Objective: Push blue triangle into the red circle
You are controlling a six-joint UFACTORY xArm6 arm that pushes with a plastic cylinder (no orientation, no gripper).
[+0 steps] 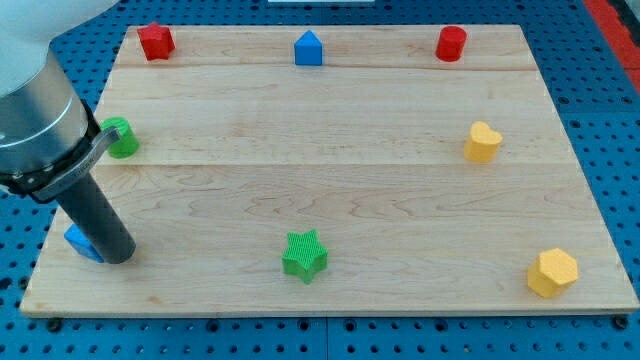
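Blue triangle (pixel 308 48) clear; my tip (pixel 118 258) half-hides blue block (pixel 78 241).

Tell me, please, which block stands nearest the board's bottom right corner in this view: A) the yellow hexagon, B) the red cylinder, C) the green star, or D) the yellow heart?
A: the yellow hexagon sits by the bottom right corner of the board, while the green star is at bottom centre, the yellow heart is higher up the right side, and the red cylinder is at the top.
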